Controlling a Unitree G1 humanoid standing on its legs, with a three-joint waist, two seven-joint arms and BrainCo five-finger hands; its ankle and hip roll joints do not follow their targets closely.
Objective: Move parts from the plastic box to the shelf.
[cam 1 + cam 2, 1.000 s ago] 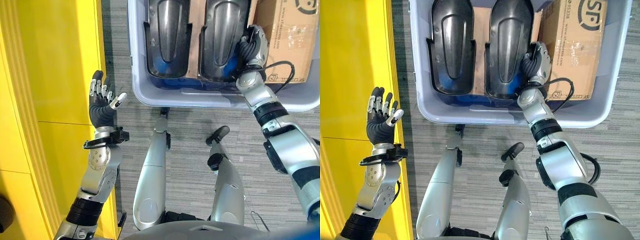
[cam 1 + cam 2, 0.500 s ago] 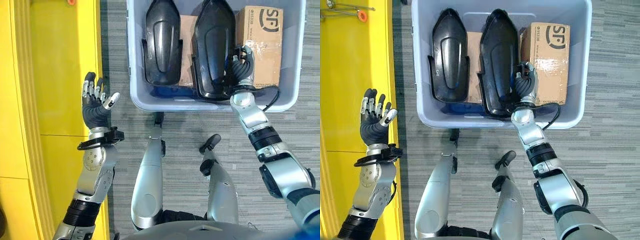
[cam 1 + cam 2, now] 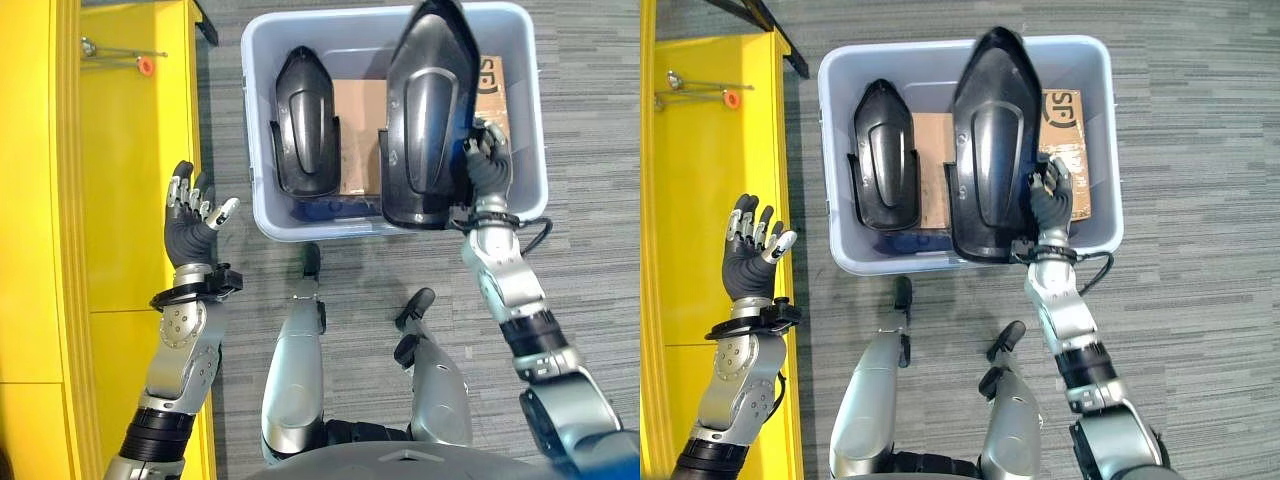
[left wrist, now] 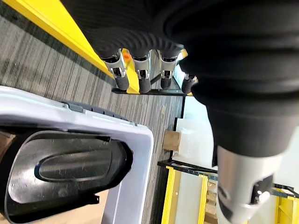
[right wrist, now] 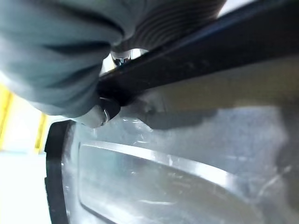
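Lifted since a second ago, your right hand (image 3: 1049, 196), fingers curled on its edge, holds the black shell part (image 3: 992, 150) above the plastic box (image 3: 830, 160). Next, carry it left to the yellow shelf (image 3: 710, 180); your left hand (image 3: 747, 255) waits, fingers spread.

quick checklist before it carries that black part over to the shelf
1. Right hand curled on the lifted black part's edge: ok.
2. Lifted part clear of the plastic box rim: cannot tell; it looks raised, but its lower end overlaps the near wall.
3. Second black part lying undisturbed in the box: ok.
4. Cardboard box out of the lift path: cannot tell; it sits close beside the hand.
5. Left hand open and free to support: ok, raised by the yellow shelf.
6. Grip is one-sided on a long part: not ok, may swing.
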